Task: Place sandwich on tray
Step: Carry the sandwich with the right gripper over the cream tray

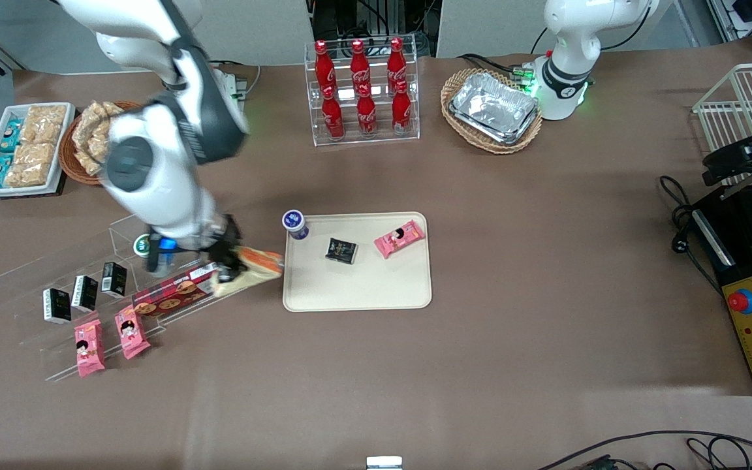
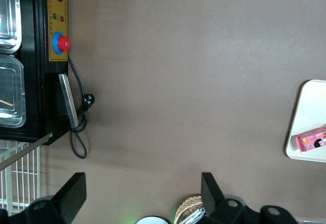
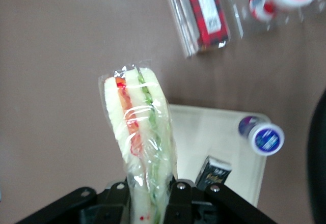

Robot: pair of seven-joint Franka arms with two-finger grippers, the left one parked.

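Note:
My right gripper is shut on the clear-wrapped sandwich, a cream wedge with orange and green filling. It holds the sandwich above the table, beside the tray's edge toward the working arm's end. In the right wrist view the sandwich stands clamped between the black fingers of the gripper, and it partly overlaps the tray. The cream-beige tray lies mid-table and holds a pink snack packet and a small black packet.
A blue-lidded cup stands at the tray's corner. A clear stepped rack with black cartons, pink packets and a red biscuit box sits under the arm. Cola bottles and a foil-tray basket are farther back.

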